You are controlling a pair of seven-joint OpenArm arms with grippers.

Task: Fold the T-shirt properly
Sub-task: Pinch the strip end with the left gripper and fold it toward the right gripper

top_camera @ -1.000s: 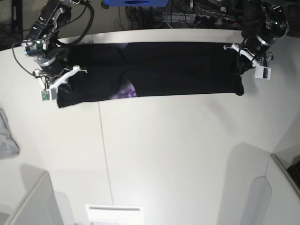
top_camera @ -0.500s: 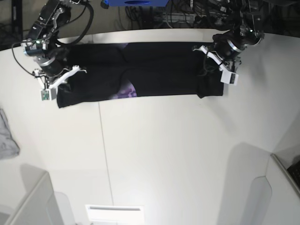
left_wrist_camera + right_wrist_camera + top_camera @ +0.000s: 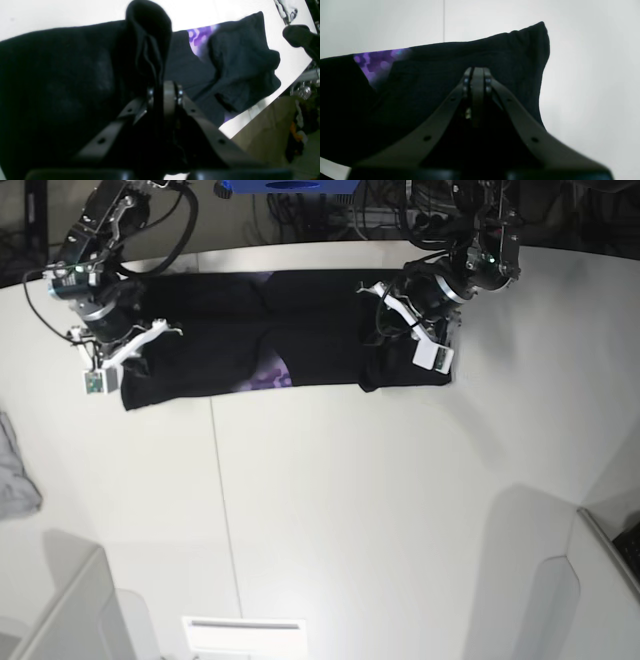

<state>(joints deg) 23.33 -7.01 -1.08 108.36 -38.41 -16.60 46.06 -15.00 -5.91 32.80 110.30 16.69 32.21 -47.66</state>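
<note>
The black T-shirt [image 3: 250,340] lies as a long strip across the far side of the white table [image 3: 350,500], with a patch of purple print [image 3: 268,373] showing at its front edge. My left gripper [image 3: 392,330] is shut on the shirt's right end and holds it doubled back over the strip. In the left wrist view, black cloth [image 3: 147,45] rises from the shut left gripper [image 3: 163,87]. My right gripper [image 3: 150,345] is shut over the shirt's left end. In the right wrist view the right gripper [image 3: 475,72] sits on black cloth [image 3: 510,57]; whether it pinches any cannot be told.
A small grey cloth [image 3: 15,470] lies at the table's left edge. White panels stand at the front left [image 3: 60,610] and front right [image 3: 590,590]. Cables and a blue object [image 3: 290,185] sit behind the table's far edge.
My left gripper has carried the shirt's right end leftward, from near the table's right side to just right of the middle, so the strip is shorter. The right arm has not moved.
</note>
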